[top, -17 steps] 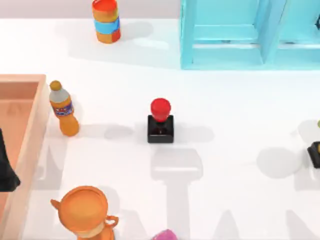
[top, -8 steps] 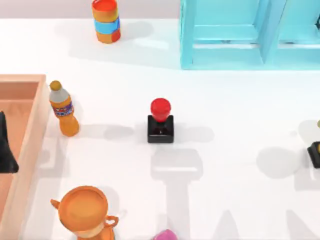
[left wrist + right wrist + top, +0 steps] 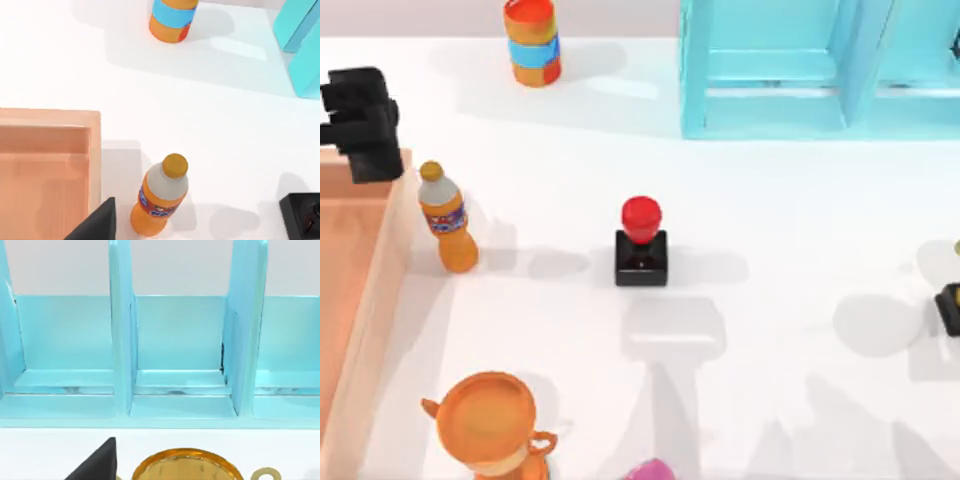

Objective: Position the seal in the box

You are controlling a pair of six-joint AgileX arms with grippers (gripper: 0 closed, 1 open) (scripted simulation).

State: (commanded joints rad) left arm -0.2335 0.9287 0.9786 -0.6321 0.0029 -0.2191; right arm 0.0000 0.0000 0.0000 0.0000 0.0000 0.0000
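So far the seal has not been touched, and the step in hand looks like the approach, judged from how things lie.

Largest first: the white worktop [image 3: 770, 200] carries everything. At the upper right of the top view stands the cyan shelf unit [image 3: 820, 70], and at the left edge, from mid-height down, lies the box [image 3: 375, 280], open, with thick salmon walls and nothing of the task inside it. At the lower left sits an orange jug [image 3: 490, 420], and at the upper middle a striped can [image 3: 532, 40]. An orange bottle [image 3: 447, 220] stands upright just beside the box's right wall, outside it.

The seal [image 3: 641, 245] stands upright near the middle of the frame, black block down and red knob up, well apart from the box and from the bottle.

The left claw [image 3: 360, 125] hangs at the upper left, above the box's far corner; whether it is released or clenched I cannot tell. In the left wrist view the bottle [image 3: 160, 197] is central and the seal's black corner [image 3: 302, 215] sits at the lower right edge.

The right arm is parked facing the shelf unit; its claw's state cannot be told either.

Next, I judge, the left claw must travel rightward past the bottle without knocking it, settle over the red knob, and close on it before carrying it back.
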